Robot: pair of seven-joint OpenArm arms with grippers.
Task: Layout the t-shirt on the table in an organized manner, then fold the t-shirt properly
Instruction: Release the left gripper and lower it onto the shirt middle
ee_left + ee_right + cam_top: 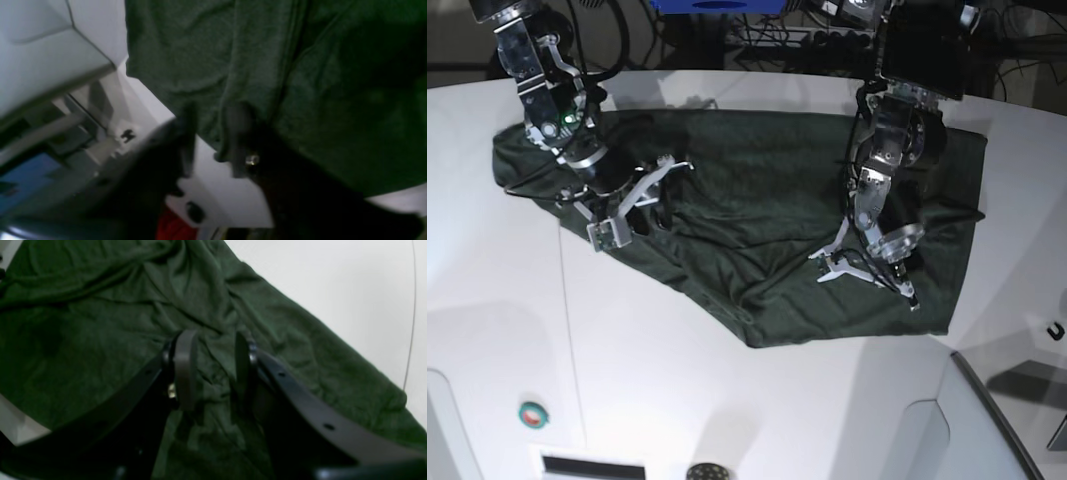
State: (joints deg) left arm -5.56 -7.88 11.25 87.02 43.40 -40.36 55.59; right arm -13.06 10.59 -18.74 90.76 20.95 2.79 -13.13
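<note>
- Shirt position: t-shirt [757, 200] lies spread but rumpled across the far half of the table [727, 400], long axis running side to side in the base view, near hem sagging to a point at the middle.
- Left gripper [867, 268] sits over the shirt's near corner on its own side, jaws partly apart and opening above the cloth, with nothing gripped.
- Right gripper [210, 370] straddles a raised wrinkle, jaws partly apart, grip unclear.
- Fabric: thin dark-green knit, soft, heavily creased; tabletop smooth white.
</note>
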